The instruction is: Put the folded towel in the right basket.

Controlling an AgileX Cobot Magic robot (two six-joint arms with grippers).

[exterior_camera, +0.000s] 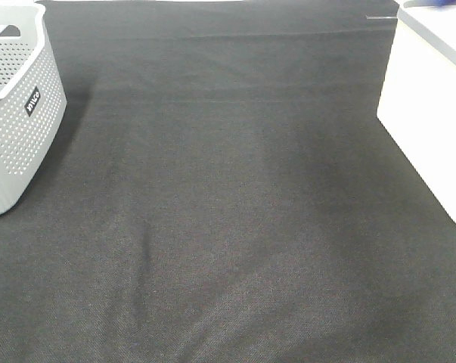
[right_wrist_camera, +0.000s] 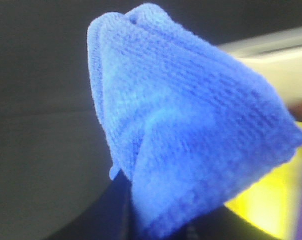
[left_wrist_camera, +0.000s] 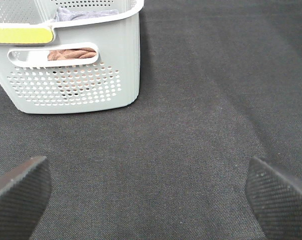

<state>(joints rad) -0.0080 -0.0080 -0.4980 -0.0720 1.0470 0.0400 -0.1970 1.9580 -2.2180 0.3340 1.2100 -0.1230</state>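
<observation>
Black woven cloth (exterior_camera: 235,227) covers the whole table, with a grey perforated plastic basket (exterior_camera: 16,128) at its left edge and a plain white smooth-walled basket (exterior_camera: 428,128) at its right edge. The middle of the table is bare of arms in the high view. The folded blue terry towel (right_wrist_camera: 191,125) is off the table and fills the right wrist view. It hangs bunched from the right gripper (right_wrist_camera: 121,215), whose dark fingers show only as slivers under the fabric, so the pinch on one gathered edge is a judgement rather than something seen. A pale, blurred band behind the towel looks like the rim of the white basket. In the high view a small blue sliver (exterior_camera: 438,3) shows at the top edge over that rim, so the towel seems to be above or just beside the basket's far end. Whether it is fully inside the opening cannot be told. The left gripper (left_wrist_camera: 151,195) hovers well above the cloth near the grey basket with its textured pads (left_wrist_camera: 18,192) spread wide and holding nothing. The right arm alone carries the load, and the drop depends on the towel being over the white basket's opening, not its wall.
</observation>
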